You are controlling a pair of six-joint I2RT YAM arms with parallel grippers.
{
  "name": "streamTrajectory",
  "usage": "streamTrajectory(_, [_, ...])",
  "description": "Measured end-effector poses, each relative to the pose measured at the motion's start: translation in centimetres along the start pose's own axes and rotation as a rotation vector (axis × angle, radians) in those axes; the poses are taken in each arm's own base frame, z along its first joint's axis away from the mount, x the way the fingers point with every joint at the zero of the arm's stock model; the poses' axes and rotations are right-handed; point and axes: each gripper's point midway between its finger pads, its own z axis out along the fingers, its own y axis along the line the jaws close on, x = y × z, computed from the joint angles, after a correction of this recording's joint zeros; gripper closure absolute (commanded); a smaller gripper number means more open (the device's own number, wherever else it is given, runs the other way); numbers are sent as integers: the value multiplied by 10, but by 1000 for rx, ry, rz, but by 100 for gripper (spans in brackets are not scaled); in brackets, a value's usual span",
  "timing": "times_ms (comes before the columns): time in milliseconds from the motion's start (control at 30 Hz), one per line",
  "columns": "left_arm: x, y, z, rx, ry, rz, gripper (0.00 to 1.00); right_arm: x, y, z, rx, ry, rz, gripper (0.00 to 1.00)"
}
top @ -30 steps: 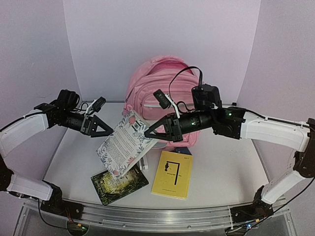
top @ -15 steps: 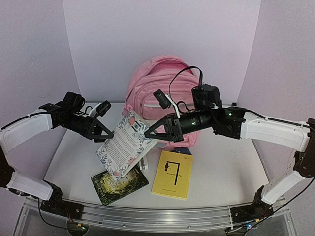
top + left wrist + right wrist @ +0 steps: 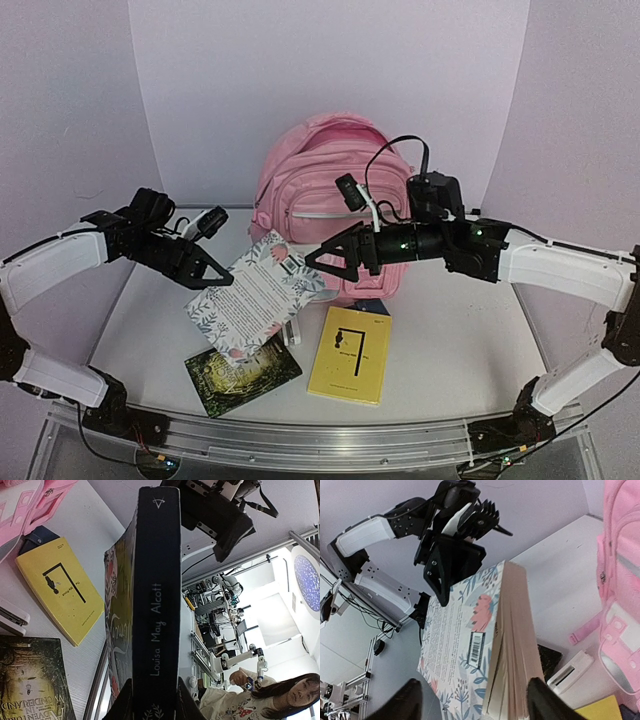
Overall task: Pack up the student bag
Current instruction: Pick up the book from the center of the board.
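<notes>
The pink student bag (image 3: 300, 185) stands upright at the back of the table, and its side shows in the right wrist view (image 3: 620, 580). A thick floral-covered book (image 3: 255, 295) hangs in the air in front of it. My left gripper (image 3: 222, 281) is shut on the book's dark spine (image 3: 155, 605), one finger on each cover. My right gripper (image 3: 315, 262) is open at the book's opposite edge. Its fingers stand wide on either side of the page block (image 3: 515, 645) without pinching it.
A yellow book (image 3: 350, 354) and a dark green book (image 3: 243, 372) lie flat near the front of the table. A small white object (image 3: 292, 330) lies between them under the held book. A pink strap (image 3: 582, 630) trails from the bag.
My left gripper moved in and shut on the book's spine. My right gripper opened, let go of the book and drew back to the right. The book sank slightly toward the left.
</notes>
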Motion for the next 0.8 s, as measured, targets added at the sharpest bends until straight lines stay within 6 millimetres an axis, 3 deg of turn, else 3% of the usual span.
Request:
streamTrajectory(200, [5, -1, -1, -14, 6, -23, 100, -22, 0, -9, 22, -42, -30, 2])
streamTrajectory(367, [8, -2, -1, -13, 14, -48, 100, -35, 7, -2, -17, -37, -52, 2])
streamTrajectory(667, [1, -17, -4, -3, 17, -11, 100, 3, -9, 36, -98, 126, 43, 2])
streamTrajectory(800, [-2, -22, -5, 0, 14, 17, 100, 18, -6, 41, -156, 187, 83, 7])
